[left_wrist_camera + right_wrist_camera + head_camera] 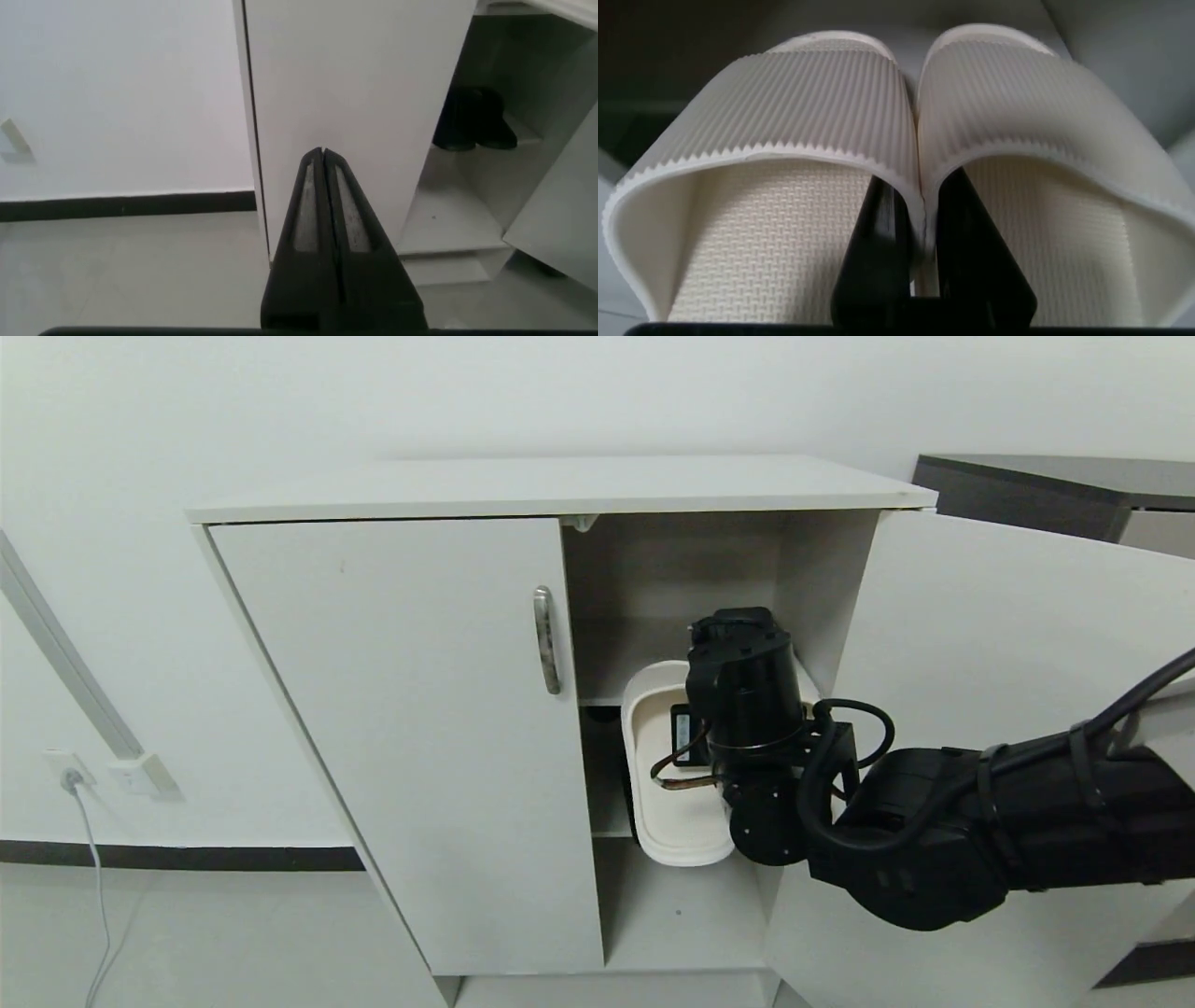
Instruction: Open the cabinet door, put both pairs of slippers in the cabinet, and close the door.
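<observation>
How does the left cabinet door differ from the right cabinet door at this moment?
The left door is shut; the right door is swung wide open. The left door shows its outer face with a metal handle; the right door shows its plain inner face. Both are white flat panels.

1. A plain indoor room, home-like.
2. White shoe cabinet (401, 709) against a bare white wall (140, 429), cream slippers (653, 775) at its shelves.
3. Dark skirting strip (177, 857), wall socket (67, 768), pale floor (205, 933).
</observation>
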### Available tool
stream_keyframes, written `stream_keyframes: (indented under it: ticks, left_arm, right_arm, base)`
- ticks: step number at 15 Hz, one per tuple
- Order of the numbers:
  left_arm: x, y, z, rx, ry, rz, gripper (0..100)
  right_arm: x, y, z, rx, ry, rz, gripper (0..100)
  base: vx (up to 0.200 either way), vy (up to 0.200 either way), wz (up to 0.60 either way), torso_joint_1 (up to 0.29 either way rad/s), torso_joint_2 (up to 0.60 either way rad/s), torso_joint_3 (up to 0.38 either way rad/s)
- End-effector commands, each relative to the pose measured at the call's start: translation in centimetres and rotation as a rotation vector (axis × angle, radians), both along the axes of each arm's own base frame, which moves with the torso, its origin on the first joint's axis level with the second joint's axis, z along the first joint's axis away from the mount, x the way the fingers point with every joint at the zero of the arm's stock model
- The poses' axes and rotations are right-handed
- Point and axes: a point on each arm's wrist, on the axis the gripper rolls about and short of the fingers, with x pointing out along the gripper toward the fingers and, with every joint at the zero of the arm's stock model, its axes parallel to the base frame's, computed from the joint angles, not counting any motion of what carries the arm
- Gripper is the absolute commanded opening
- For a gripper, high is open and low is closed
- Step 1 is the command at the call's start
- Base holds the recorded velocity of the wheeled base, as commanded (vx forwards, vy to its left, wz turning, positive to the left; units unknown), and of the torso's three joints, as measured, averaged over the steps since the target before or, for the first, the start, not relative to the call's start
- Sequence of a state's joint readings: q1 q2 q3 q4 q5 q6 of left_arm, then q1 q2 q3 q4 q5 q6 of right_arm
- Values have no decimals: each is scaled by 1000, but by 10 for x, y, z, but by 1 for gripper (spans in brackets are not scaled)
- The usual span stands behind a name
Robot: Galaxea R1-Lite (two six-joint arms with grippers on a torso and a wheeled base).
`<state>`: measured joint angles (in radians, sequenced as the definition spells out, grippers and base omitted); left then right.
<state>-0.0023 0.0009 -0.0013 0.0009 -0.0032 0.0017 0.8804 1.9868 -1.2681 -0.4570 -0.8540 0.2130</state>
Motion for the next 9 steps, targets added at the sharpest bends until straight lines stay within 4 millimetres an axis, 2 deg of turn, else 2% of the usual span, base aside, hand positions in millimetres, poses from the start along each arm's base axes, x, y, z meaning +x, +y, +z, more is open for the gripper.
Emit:
stream_keyframes:
  ticks: [1,7,9]
  left_arm:
    - [0,0,0,0,1,-1,0]
    - [0,0,0,0,1,4,0]
    - [0,0,0,-2,1,4,0]
  right_arm:
    - [-1,-1,2,6,-4,1,0]
    - [-2,-2,6,6,-8,2,0]
    - [-1,-2,4,-13,-4,9,0]
  base:
    - [200,0,0,-2,2,7]
    - [200,0,0,1,4,2]
    - [0,0,0,0,0,0]
